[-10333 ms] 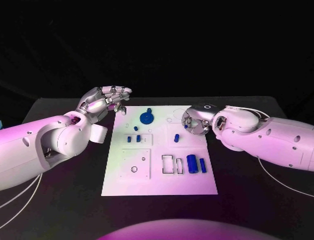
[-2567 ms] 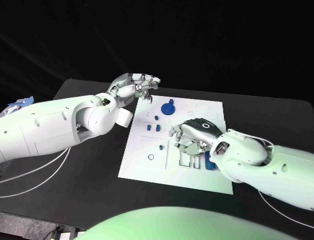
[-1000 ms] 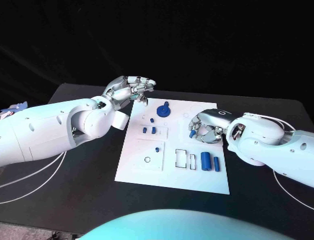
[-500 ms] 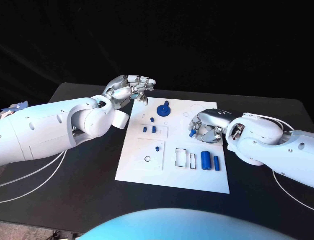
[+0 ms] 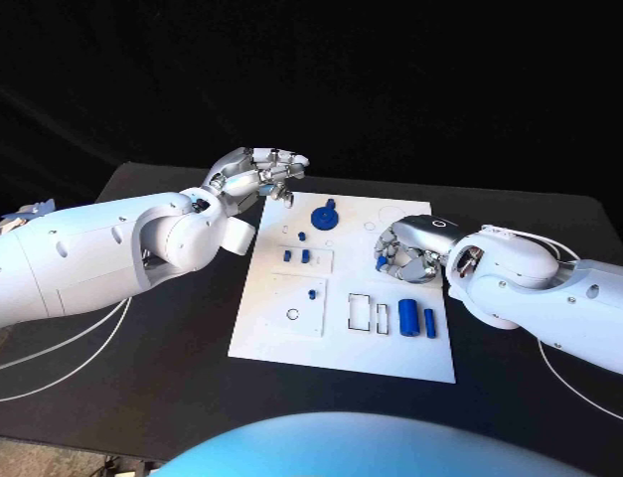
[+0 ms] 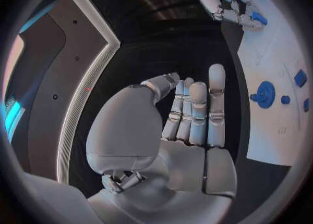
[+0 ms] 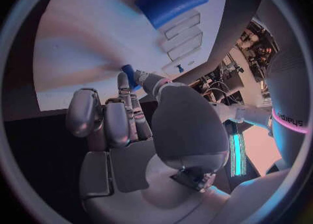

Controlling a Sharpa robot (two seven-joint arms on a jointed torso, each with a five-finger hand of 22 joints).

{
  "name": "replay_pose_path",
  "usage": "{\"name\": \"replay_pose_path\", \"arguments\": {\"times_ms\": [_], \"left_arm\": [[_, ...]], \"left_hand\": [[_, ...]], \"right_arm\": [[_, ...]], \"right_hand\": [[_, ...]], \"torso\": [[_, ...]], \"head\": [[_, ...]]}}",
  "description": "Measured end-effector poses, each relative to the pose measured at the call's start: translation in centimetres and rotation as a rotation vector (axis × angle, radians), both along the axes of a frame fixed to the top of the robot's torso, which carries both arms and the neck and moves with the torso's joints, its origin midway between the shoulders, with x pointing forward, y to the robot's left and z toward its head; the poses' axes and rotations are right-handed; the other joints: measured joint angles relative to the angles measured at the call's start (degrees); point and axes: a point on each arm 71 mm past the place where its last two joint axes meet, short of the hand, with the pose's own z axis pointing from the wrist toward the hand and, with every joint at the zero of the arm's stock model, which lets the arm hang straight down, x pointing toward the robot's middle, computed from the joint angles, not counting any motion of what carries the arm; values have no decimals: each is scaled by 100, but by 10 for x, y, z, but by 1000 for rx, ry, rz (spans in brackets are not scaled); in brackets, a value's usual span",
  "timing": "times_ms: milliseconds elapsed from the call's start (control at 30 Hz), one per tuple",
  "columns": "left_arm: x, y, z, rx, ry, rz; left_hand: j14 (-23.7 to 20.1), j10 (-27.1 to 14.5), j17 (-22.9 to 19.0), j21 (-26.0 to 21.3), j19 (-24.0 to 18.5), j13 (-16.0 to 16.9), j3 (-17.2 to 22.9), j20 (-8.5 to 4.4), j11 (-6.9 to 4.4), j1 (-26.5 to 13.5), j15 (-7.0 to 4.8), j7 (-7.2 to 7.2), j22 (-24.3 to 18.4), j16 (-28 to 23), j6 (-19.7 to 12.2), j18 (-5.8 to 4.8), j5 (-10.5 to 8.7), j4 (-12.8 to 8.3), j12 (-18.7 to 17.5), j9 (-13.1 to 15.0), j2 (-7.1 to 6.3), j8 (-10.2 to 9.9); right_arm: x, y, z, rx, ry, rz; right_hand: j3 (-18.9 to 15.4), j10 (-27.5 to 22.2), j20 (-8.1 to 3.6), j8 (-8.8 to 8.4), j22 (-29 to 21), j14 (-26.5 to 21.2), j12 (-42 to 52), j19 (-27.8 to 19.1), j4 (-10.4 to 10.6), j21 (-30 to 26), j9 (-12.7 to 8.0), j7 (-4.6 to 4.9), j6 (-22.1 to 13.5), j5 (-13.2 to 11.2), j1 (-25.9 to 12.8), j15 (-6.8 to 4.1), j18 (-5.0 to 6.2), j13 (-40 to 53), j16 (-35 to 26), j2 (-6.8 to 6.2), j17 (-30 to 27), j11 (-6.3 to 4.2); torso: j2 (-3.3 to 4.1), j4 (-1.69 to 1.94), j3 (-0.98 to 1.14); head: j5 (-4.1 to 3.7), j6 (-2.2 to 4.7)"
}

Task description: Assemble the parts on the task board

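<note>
The right hand (image 5: 408, 254) has lifted a small blue peg (image 5: 383, 262) off the task board (image 5: 290, 343), pinching it in its fingers above the board's right edge, ready for insertion, while the left hand (image 5: 261, 172) hovers curled, empty.

Dim surroundings, bright-lit centre; wrist views fisheye-bent at rims.

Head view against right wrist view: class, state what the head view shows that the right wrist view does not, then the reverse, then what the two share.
Head view alone: the left hand raised beyond the far left corner of the task board, and the blue gear on the board. Right wrist view alone: the right hand's palm side. Shared: the right hand pinching a small blue part over the white board, and the large blue cylinder lying beside the rectangular slots.
</note>
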Motion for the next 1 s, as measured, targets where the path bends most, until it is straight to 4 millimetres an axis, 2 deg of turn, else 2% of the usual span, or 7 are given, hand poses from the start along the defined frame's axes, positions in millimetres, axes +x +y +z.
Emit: {"name": "replay_pose_path", "arguments": {"times_ms": [33,133,233,567,767,1000], "left_arm": [[0,0,0,0,0,0],[0,0,0,0,0,0],[0,0,0,1,1,-1],[0,0,0,3,1,-2],[0,0,0,4,1,-2],[1,0,0,4,1,-2]], "left_hand": [[0,0,10,0,0,0,0,0,0,0,0,0,0,1,0,0,0,0,0,1,0,0],[45,0,182,0,0,0,0,0,0,0,14,0,0,84,0,0,0,0,0,10,0,0],[108,0,315,0,0,0,0,0,0,0,16,0,0,126,0,0,0,0,0,13,0,0],[107,0,293,0,21,-5,0,21,0,0,17,0,5,126,0,0,0,0,0,13,0,0],[106,0,293,0,21,-5,0,21,0,0,17,0,5,126,0,0,0,0,0,18,0,0],[106,0,284,0,21,-5,0,21,0,0,18,0,5,126,0,0,0,0,0,23,0,0]], "right_arm": [[0,0,0,3,-5,-2],[0,-1,1,11,-17,-7],[0,-1,2,19,-28,-10],[-4,-3,8,60,-64,-13],[-10,-5,19,100,-92,-13],[-25,13,32,180,-106,28]], "right_hand": [[23,32,-21,31,24,-1,4,21,3,30,12,-19,34,-62,9,-41,-21,18,0,23,15,-30],[52,123,-40,88,68,-3,27,40,-12,52,44,-65,80,-116,29,-43,-21,48,27,62,35,-80],[100,162,-60,148,98,0,27,60,-11,95,47,-96,112,-120,22,-81,-21,68,46,85,55,-81],[100,183,-60,173,112,0,27,60,-11,95,46,-88,143,-152,23,-81,-21,74,48,144,69,-101],[99,183,-70,173,115,-1,26,70,-11,100,46,-87,142,-153,23,-81,-21,79,48,143,69,-101],[99,204,-81,173,137,0,26,81,-11,119,46,-87,140,-164,23,-81,-21,82,72,142,86,-121]], "torso": [[0,0,0],[0,1,0],[-1,2,0],[-8,3,0],[-19,1,-3],[-21,-9,-3]], "head": [[-1,-3],[-2,-9],[-2,-14],[-6,-21],[-17,-27],[-23,-7]]}}
